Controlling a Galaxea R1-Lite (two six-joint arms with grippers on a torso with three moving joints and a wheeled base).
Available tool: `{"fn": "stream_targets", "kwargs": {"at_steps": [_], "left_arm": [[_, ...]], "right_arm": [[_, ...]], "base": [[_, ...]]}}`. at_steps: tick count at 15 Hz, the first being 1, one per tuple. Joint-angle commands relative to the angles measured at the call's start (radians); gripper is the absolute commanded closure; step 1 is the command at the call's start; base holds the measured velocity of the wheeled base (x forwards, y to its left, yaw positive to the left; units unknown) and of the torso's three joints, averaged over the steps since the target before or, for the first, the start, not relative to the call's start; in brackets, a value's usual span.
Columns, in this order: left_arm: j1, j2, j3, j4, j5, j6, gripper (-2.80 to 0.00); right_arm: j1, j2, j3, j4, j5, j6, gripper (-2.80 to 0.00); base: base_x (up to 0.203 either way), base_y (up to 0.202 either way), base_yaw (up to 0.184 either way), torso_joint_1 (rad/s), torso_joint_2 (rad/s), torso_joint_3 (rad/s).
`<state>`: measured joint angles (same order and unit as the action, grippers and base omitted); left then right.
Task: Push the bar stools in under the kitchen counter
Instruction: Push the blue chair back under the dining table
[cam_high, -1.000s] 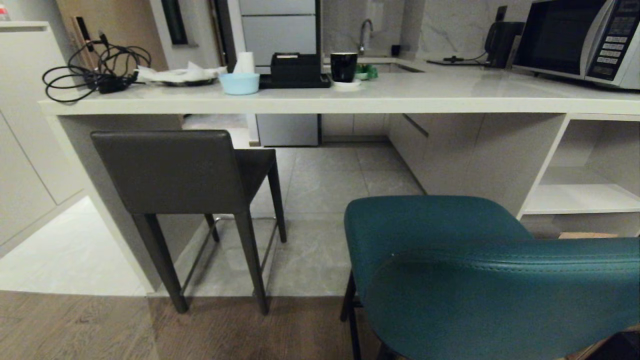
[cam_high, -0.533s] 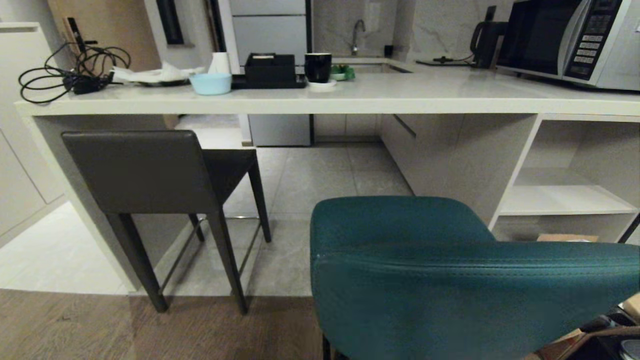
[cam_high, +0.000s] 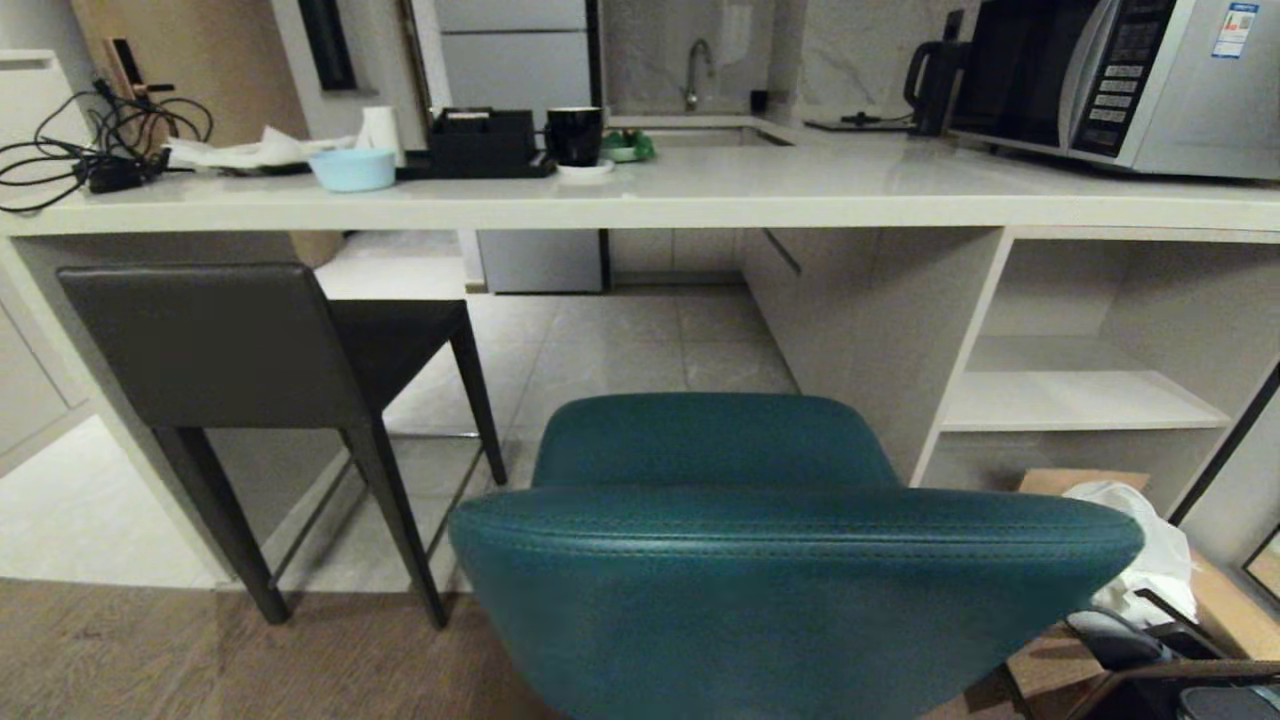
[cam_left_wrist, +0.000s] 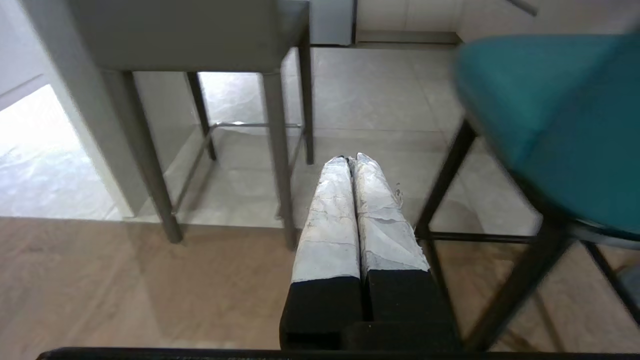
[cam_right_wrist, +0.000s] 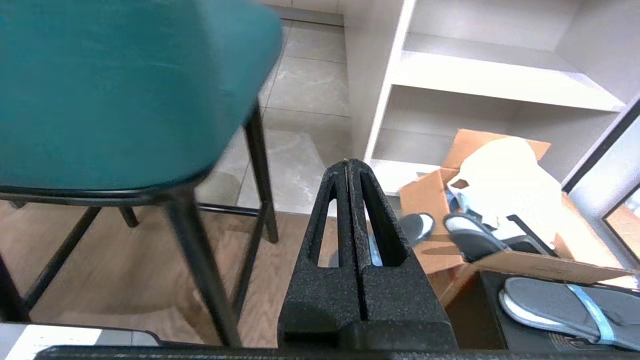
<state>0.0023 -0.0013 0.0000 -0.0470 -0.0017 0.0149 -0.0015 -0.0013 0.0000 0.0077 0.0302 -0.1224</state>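
The grey stool (cam_high: 260, 350) is standing at the left end of the worktop (cam_high: 700, 195), its seat tucked under the front edge and its back just outside it, with its rear legs at the line where the tile meets the wood floor (cam_high: 150, 655). The teal stool (cam_high: 760, 540) is standing well clear of the worktop, out on the wood floor and close to the camera, its curved back facing the robot, to the right of the grey stool. The left hand (cam_left_wrist: 351, 159) is hanging low between the two stools with its white-wrapped fingers pressed together, gripping nothing. The right hand (cam_right_wrist: 348, 162) is hanging beside the teal stool's black legs, its fingers likewise pressed together and empty, with a cardboard box (cam_right_wrist: 505, 250) of slippers beyond it.
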Motion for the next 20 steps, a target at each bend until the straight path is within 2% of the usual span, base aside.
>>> {"fn": "stream_targets", "kwargs": {"at_steps": [1, 10, 15, 17, 20], "left_arm": [[-0.001, 0.001, 0.018, -0.001, 0.000, 0.000, 0.00], [-0.001, 0.001, 0.018, -0.001, 0.000, 0.000, 0.00], [-0.001, -0.002, 0.014, 0.002, -0.009, 0.021, 0.00], [0.000, 0.024, -0.040, 0.009, -0.020, -0.004, 0.00], [0.008, 0.249, -0.143, -0.036, -0.054, -0.070, 0.00]], "right_arm": [[0.000, 0.001, 0.000, 0.000, 0.000, -0.001, 0.00], [0.000, 0.001, 0.000, 0.000, 0.001, -0.002, 0.00], [0.002, 0.007, -0.004, 0.003, 0.034, -0.056, 0.00], [0.002, 0.049, -0.059, 0.003, 0.045, -0.017, 0.00], [0.003, 0.223, -0.159, -0.008, 0.112, 0.081, 0.00]], "base": [[0.000, -0.130, 0.000, 0.002, 0.00, 0.002], [0.000, -0.009, -0.001, -0.001, 0.00, 0.000], [0.000, 0.000, 0.000, 0.000, 0.00, 0.000], [0.000, 0.000, 0.000, 0.000, 0.00, 0.000], [0.000, 0.000, 0.000, 0.000, 0.00, 0.000]]}}
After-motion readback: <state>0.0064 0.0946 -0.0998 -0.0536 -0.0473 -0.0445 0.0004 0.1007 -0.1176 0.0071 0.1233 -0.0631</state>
